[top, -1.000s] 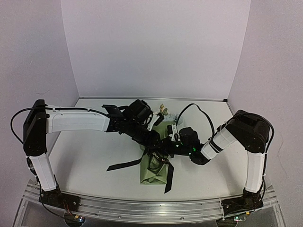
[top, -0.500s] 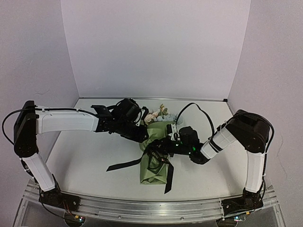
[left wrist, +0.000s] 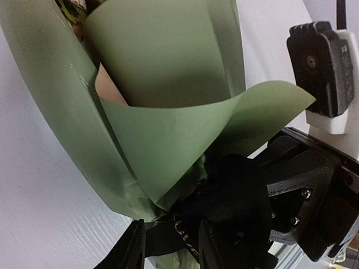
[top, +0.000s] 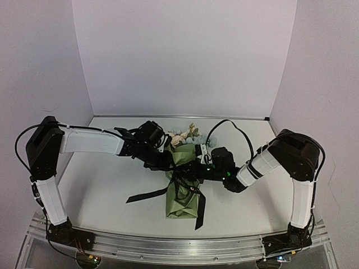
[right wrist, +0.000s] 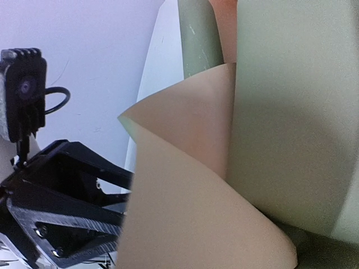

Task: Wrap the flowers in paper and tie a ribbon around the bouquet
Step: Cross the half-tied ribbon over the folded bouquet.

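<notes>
Where left pincer [top: 169, 163] ends, bouquet [top: 182, 200] lies.

Mid-bench is crowded: the olive-green paper cone bouquet [top: 182, 204] lies there w/ the left gripper [top: 170, 164] & right gripper [top: 188, 174] close in at its neck. Narrow black lettered ribbon [top: 147, 195] trails left and down. Free room on the bare white bench [top: 101, 185] at front-left & far right, but pale lilac side walls [top: 33, 84] hem both flanks.

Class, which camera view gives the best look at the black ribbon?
The top view. There the ribbon crosses the green paper and its tails trail out onto the table. The left wrist view catches only a dark bunched piece at its bottom edge. The right wrist view shows paper but no ribbon.
</notes>
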Robot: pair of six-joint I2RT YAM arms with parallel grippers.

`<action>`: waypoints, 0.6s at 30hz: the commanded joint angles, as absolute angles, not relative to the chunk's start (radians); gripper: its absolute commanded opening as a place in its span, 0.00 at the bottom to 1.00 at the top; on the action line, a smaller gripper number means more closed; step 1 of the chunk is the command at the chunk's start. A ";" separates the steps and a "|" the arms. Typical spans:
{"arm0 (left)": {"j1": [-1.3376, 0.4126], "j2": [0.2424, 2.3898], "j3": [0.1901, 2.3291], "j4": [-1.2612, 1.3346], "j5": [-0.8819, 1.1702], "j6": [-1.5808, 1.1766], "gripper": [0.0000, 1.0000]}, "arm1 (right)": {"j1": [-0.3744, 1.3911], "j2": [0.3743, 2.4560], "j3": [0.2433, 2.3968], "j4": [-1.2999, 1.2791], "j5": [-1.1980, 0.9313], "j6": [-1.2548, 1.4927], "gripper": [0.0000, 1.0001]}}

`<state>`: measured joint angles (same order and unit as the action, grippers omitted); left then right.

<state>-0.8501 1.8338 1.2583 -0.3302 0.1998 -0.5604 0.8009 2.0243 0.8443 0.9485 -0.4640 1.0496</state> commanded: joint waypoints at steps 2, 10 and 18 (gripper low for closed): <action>-0.850 1.831 1.292 -0.260 0.281 -0.596 0.36 | 0.798 2.020 0.877 0.970 -0.491 1.042 0.00; -0.850 1.826 1.265 -0.218 0.274 -0.633 0.41 | 0.798 2.021 0.884 0.969 -0.507 1.044 0.00; -0.850 1.855 1.267 -0.183 0.315 -0.651 0.39 | 0.798 2.021 0.891 0.971 -0.527 1.045 0.00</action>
<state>-0.8505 1.8471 1.2591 -0.2403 0.2836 -0.6316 0.8009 2.0243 0.8583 0.9482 -0.5025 1.0496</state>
